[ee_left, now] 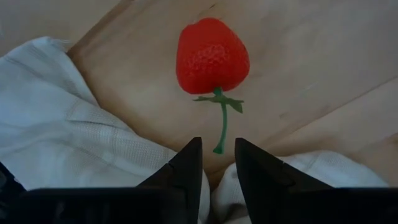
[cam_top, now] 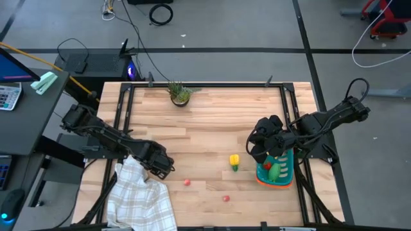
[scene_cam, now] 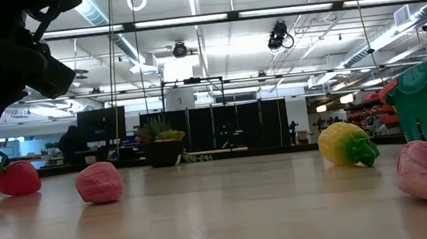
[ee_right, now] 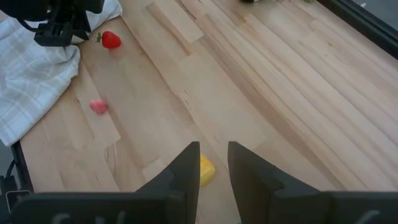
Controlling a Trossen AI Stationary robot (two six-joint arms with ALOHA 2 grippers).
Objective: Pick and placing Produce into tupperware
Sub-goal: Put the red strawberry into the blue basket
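Observation:
A red strawberry [ee_left: 212,56] with a green stem lies on the wood just ahead of my left gripper [ee_left: 212,163]. The stem's end points at the narrow gap between the fingers, and they touch nothing. That gripper [cam_top: 166,168] hovers at the edge of the white checked cloth [cam_top: 141,196]. The yellow pepper [cam_top: 234,162] and two pinkish-red fruits [cam_top: 187,182] [cam_top: 226,198] lie on the table. The teal tub [cam_top: 286,174] with its orange rim holds a green piece [cam_top: 275,171] and a red one. My right gripper [cam_top: 257,151] hangs beside the tub above the pepper [ee_right: 206,169], slightly open and empty.
A small potted plant [cam_top: 180,94] stands near the table's far edge. The cloth [ee_left: 56,124] bunches on both sides of my left fingers. Bare wood stretches between the plant and the fruits. Black frame rails run along the left and right edges of the table.

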